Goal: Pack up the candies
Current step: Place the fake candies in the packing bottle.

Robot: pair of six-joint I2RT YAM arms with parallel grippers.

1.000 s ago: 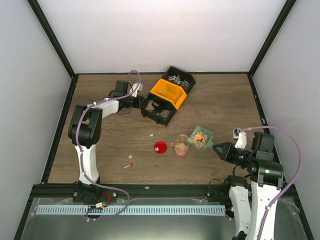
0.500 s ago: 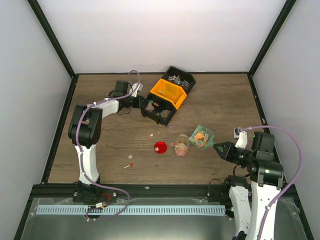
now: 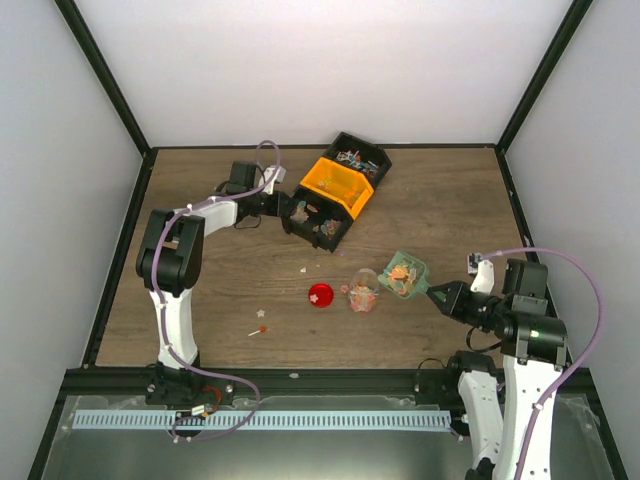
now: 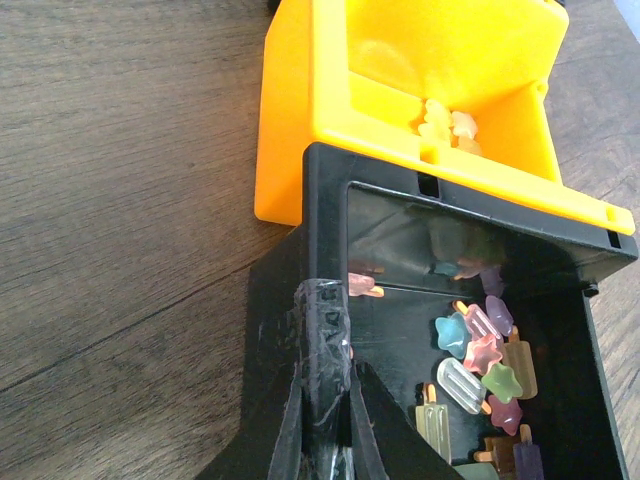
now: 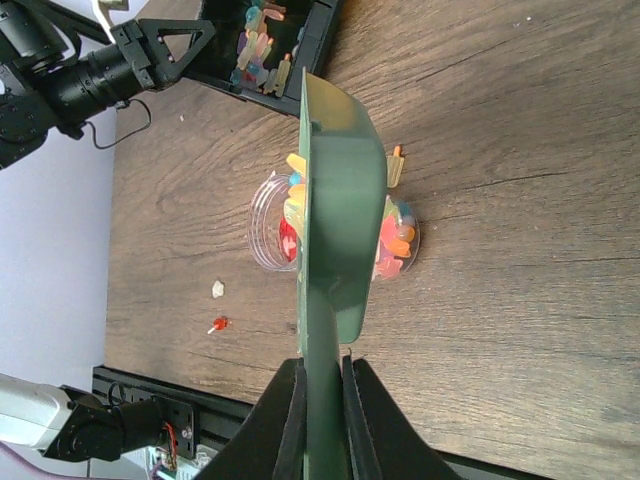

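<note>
Left pincer (image 4: 325, 385): pressed together on the taped wall of the black bin (image 4: 325, 230), at the bin's left end on the far side of the worktop (image 3: 440, 200).
Right pincer (image 5: 322, 372): pinching the handle of the green scoop (image 5: 340, 200), near right.
Green scoop: tilted, just right of the clear jar (image 3: 362, 292); whether they touch cannot be told.
Candies (image 4: 480, 350): many lie in the black bin, a few pale ones in the orange bin (image 4: 400, 90) right behind it, some in the scoop, some in the jar.
Loose candies (image 3: 258, 330): a few lie on the worktop left of the jar.
Red lid (image 3: 320, 295): flat on the worktop, just left of the jar.
</note>
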